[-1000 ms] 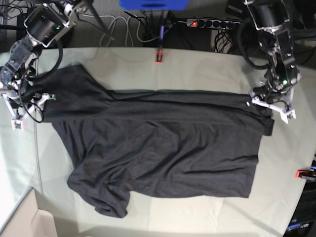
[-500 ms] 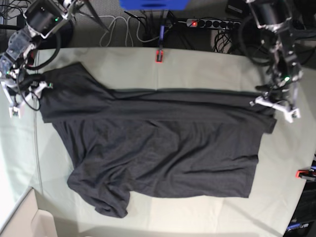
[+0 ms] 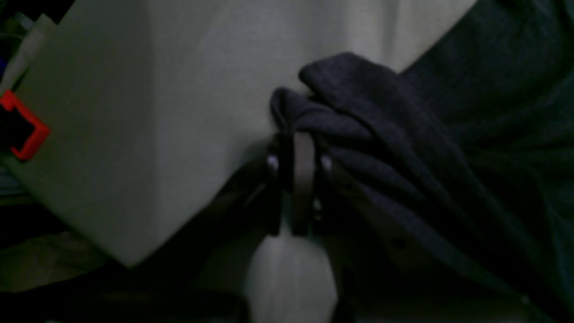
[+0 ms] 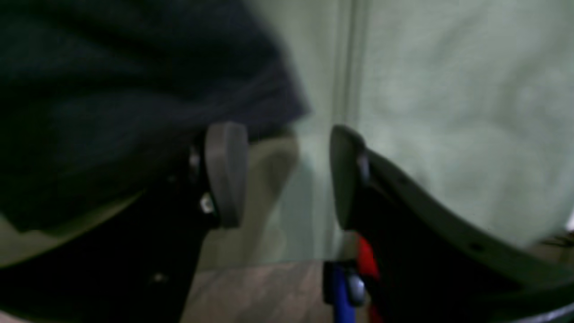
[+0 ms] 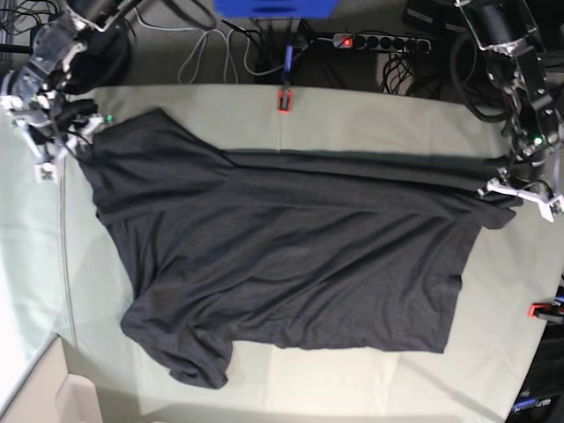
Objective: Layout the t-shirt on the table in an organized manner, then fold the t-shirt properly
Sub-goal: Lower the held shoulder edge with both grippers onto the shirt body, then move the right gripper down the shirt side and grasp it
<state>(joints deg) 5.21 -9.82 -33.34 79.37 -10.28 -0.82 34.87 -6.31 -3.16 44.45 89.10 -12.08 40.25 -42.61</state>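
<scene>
In the base view I see the t-shirt (image 5: 291, 264) lying on the table (image 5: 370, 115) with its long axis from 9 to 3 o'clock. My left gripper (image 3: 298, 148) is pressed together on a bunched corner at the 3 o'clock end, so the cloth runs from it toward 9 o'clock. My right gripper (image 4: 287, 175) stands spread at the 10 o'clock corner, pinching nothing. Its wrist view is blurred, so I cannot tell if a pad touches cloth.
</scene>
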